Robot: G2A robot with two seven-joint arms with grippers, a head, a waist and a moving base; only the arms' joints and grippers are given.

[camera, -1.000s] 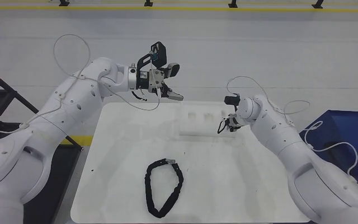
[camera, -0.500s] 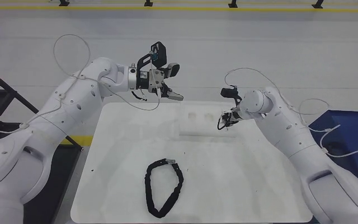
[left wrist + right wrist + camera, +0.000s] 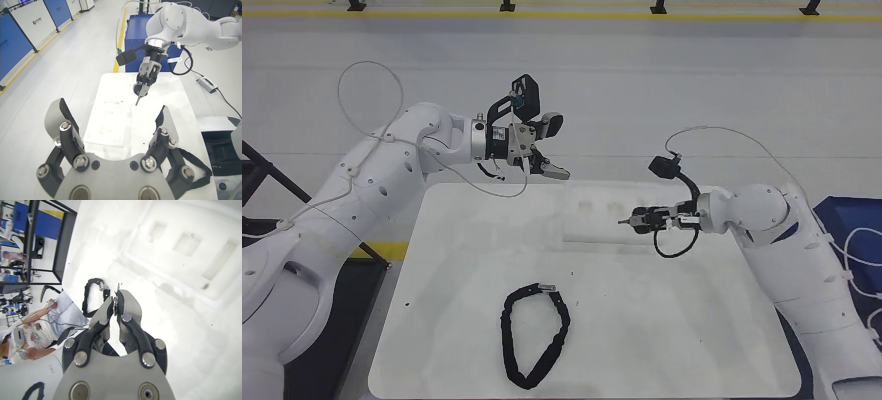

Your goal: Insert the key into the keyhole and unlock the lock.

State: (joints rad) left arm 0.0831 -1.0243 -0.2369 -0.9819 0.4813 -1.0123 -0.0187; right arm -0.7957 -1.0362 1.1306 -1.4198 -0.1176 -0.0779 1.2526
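So the small silver metal key (image 3: 114, 306) is in your right pincer (image 3: 115, 295), which is pinching it by the round head, thin blade poking out past the fingertips. That pincer is held up off the white tabletop (image 3: 692, 320), and from the left wrist cam you can see the blade hanging down out of it, clear of the surface

The black fabric-sleeved chain lock (image 3: 510, 325) is lying flat on the table in a loop. It's well apart from the right pincer, out ahead of its fingertips and nearer the robot's side of the table. The lock's metal end pieces sit at the part of the loop closest to the pincer. You can't make out the keyhole, it's too small. Key and lock aren't touching

Near the right pincer, off to one side of its fingers, there's the flat white foam tray with three rectangular pockets (image 3: 592, 225). The key tip is right around the tray's edge, but you can't tell whether it's over the tray or just off it

Your left pincer (image 3: 112, 106) is spread wide with nothing between the black ribbed pads (image 3: 65, 111). It's held up by the far edge of the table, well apart from the right pincer, with the foam tray lying between the two
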